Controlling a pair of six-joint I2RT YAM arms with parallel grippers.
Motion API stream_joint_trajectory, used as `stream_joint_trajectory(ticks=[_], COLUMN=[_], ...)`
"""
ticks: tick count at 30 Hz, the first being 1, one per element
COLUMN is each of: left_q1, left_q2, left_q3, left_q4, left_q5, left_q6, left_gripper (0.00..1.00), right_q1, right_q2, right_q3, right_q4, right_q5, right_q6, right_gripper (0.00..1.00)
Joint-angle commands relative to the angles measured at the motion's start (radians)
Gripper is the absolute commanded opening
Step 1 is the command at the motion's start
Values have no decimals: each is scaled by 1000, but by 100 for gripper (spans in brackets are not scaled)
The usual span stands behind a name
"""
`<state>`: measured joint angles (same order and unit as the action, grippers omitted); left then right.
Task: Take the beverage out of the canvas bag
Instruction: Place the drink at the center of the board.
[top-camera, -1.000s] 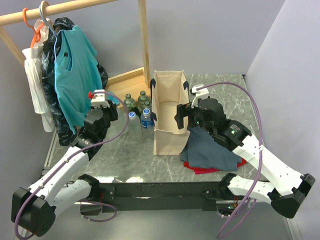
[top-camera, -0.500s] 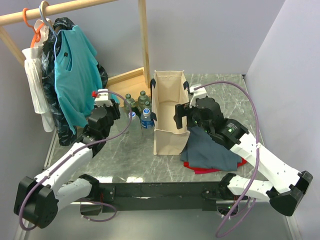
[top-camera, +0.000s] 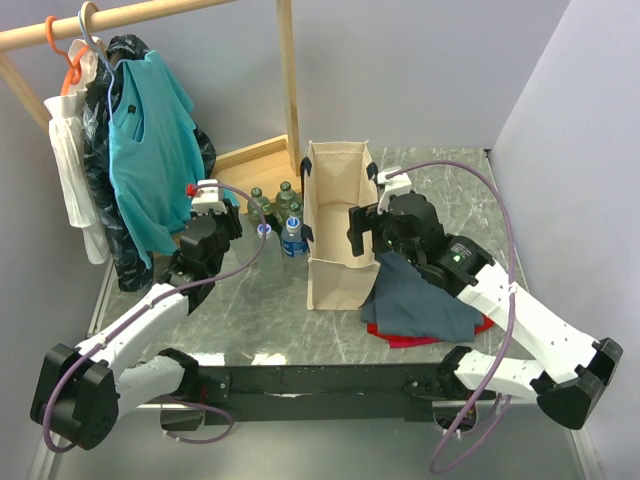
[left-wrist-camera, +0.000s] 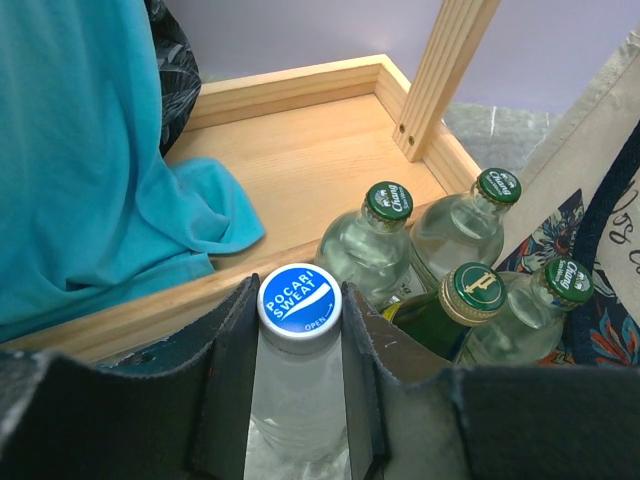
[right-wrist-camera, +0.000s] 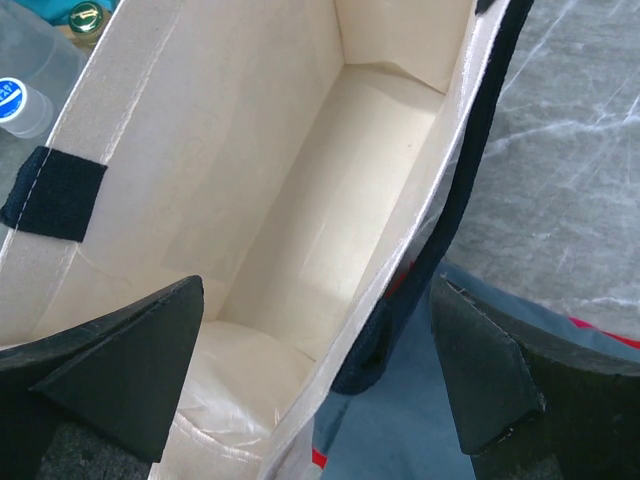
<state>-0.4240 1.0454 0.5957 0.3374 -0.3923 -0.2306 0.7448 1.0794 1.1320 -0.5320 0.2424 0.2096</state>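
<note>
Overhead, the canvas bag (top-camera: 335, 270) stands mid-table with the drink bottle (top-camera: 263, 229) already outside it, just left, crowded against green-capped bottles (top-camera: 285, 195). From the left wrist, the left claw (left-wrist-camera: 298, 300) flanks that bottle, though I cannot tell whether it is pinching it, so a sideways swing could topple the neighbours. From the right wrist, the right claw (right-wrist-camera: 315, 290) is spread astride the bag's wall, where a tug might tip it.

Your left claw has barely moved. The left claw (left-wrist-camera: 298, 292) still stands close to the green-capped bottles (left-wrist-camera: 372, 245), with the blue-capped bottle (left-wrist-camera: 298, 395) between its fingers. Your right claw (right-wrist-camera: 318, 288) has barely moved, still over the right wall of the canvas bag (top-camera: 335, 270).
</note>
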Motion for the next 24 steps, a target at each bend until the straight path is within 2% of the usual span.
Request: stream_joint_trajectory(ticks=[1, 16, 24], left_q1=[4, 2, 1], left_q2=[-13, 24, 27], left_q3=[33, 45, 65], left_q4=[209, 195, 164], left_q5=[-16, 7, 13], left_q6=[-9, -19, -35], left_gripper=[1, 2, 12], right_q1=[8, 8, 7], right_q2=[19, 16, 7], right_q3=[66, 55, 49], right_q4=[12, 9, 10], right_q5=[31, 26, 32], right_q6=[-10, -4, -4], right_gripper=[100, 100, 100])
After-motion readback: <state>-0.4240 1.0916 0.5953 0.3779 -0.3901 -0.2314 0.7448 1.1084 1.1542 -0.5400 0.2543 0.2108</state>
